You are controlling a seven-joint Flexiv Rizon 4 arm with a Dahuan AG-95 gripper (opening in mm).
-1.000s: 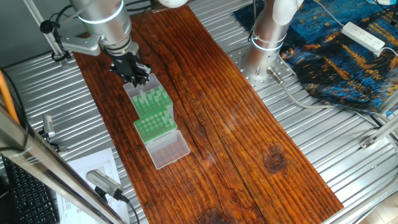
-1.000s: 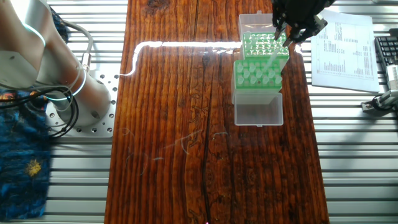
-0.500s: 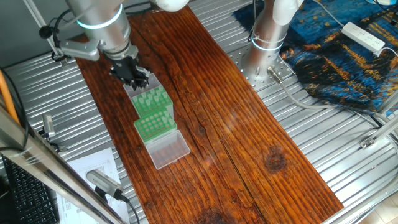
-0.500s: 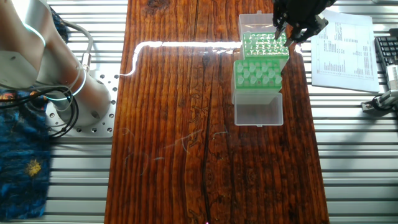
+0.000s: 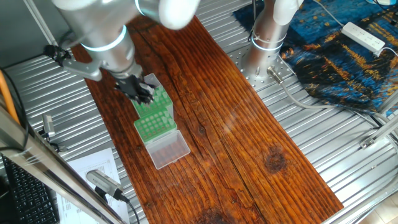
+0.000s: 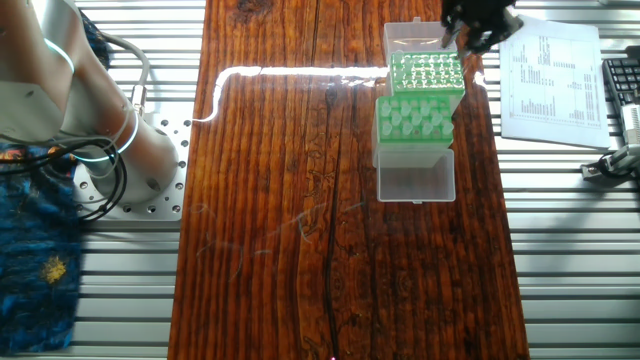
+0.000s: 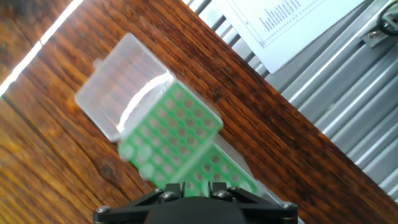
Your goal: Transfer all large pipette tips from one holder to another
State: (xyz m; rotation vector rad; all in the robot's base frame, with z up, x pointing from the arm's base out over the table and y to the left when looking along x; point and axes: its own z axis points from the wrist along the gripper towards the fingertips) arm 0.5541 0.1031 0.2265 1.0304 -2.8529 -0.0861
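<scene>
Dark wooden board (image 5: 236,124) on a ribbed metal table (image 5: 348,143); blue patterned cloth (image 5: 336,56), printed paper sheet (image 6: 555,80).

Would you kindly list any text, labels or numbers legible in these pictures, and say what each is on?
None can be read.
Printed sheet beside the wooden board: rows of print and a small chart, too small and blurred.
Green racks: no visible markings.
</scene>
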